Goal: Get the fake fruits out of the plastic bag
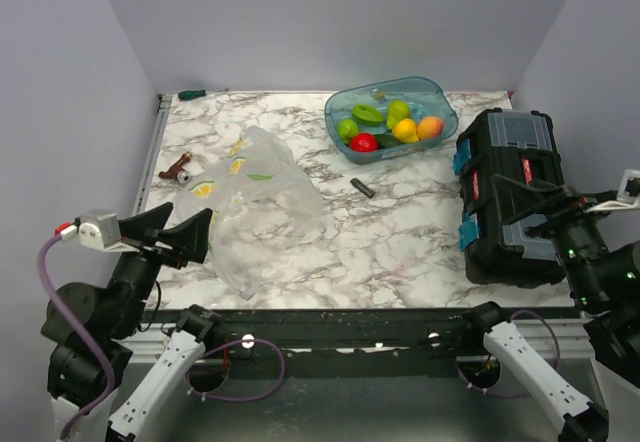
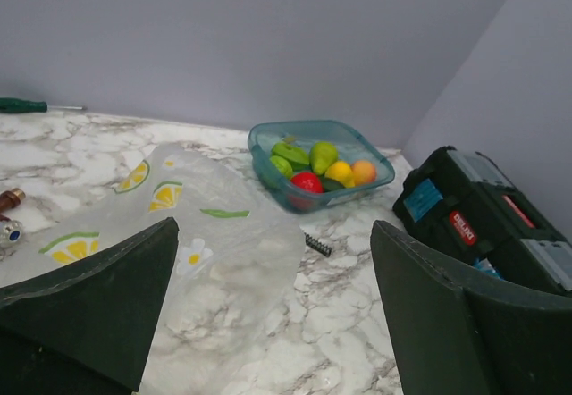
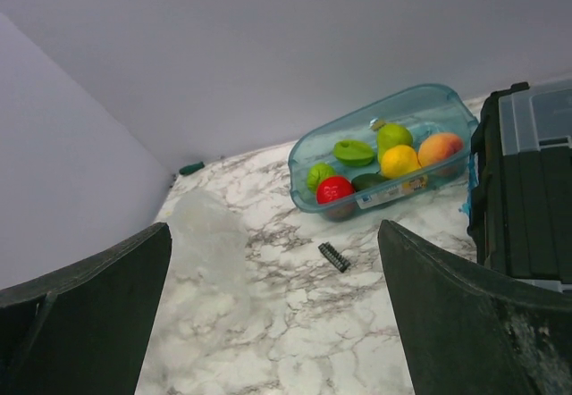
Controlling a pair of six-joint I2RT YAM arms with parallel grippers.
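Note:
The fake fruits lie together in a teal tub: a red one, a yellow one and green ones. The plastic bag, with its lemon print, lies flat and crumpled left of centre, and no fruit shows through it. My left gripper hovers open at the bag's near left corner, holding nothing. My right gripper is open and empty above the black toolbox. In the wrist views the bag and the red fruit lie beyond the open left gripper and right gripper.
A black toolbox fills the right side. An orange peach-like ball shares the tub. A small black ridged piece lies between bag and tub. A brown tool and a green screwdriver sit at the left and back edge.

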